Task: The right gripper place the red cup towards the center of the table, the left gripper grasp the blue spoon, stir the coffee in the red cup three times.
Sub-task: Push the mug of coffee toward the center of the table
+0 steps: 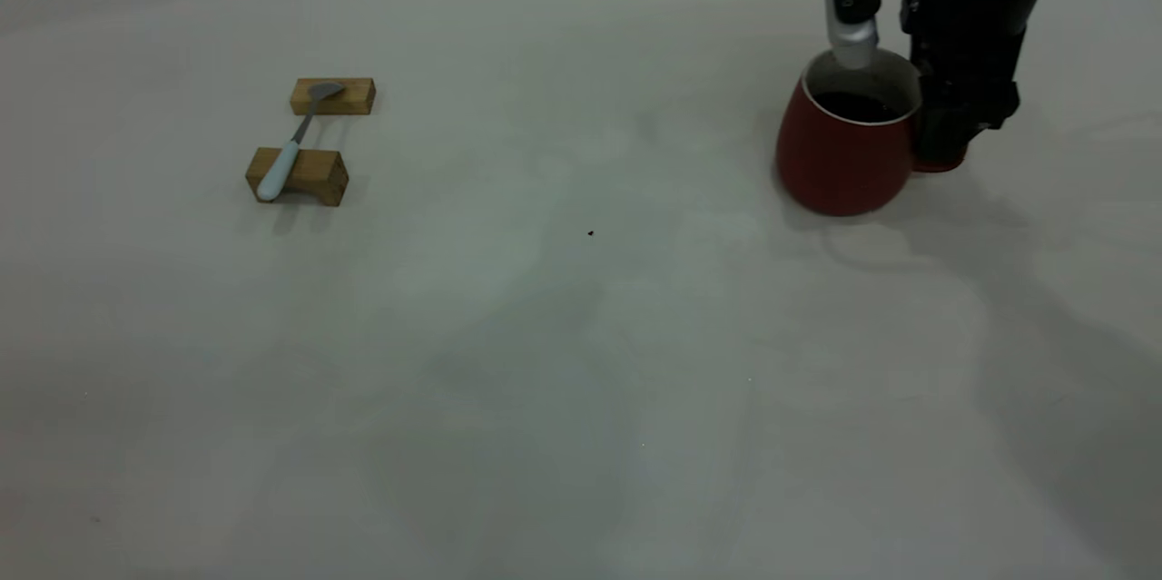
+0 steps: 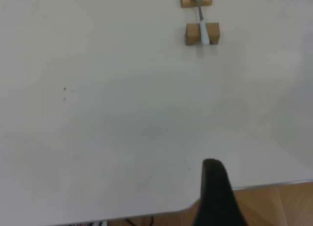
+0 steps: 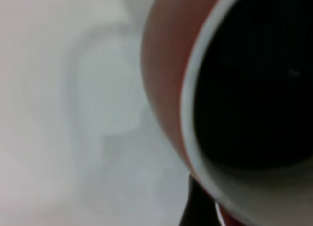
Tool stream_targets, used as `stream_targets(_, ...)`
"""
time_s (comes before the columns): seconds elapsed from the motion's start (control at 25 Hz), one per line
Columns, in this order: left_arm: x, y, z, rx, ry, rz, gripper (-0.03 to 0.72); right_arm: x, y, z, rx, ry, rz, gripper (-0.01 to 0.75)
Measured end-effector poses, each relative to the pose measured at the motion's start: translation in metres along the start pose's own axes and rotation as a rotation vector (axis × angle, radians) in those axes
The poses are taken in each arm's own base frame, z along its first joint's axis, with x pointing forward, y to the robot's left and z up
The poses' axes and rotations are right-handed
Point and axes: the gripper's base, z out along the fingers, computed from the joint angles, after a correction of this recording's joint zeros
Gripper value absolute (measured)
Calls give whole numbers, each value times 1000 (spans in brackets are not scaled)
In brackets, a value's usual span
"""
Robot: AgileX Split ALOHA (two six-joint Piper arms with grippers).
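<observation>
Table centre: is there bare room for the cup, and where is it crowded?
Yes. The table lies bare between the blue spoon on its wooden blocks at left and the red cup at far right; only a dark speck sits there. It is crowded at the cup, where the right gripper stands at the handle side.

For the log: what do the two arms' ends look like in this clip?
The right gripper is a bulky black housing with a rounded silver-grey cylinder beside it and dark fingers at the bottom. Of the left gripper, only one black, round-tipped finger shows, in the left wrist view. No cables or markings are visible on either.
</observation>
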Motion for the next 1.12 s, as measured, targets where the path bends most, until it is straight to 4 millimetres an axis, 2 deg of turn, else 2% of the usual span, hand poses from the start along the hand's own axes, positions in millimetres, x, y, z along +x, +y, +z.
stream_targets(0.6, 0, 0, 0, 0, 0, 1, 555, -17, 4, -1, -28, -100, 133, 596)
stream_targets(1.12, 0, 0, 0, 0, 0, 1, 555, -52, 16, -2, -36, -148, 110, 595)
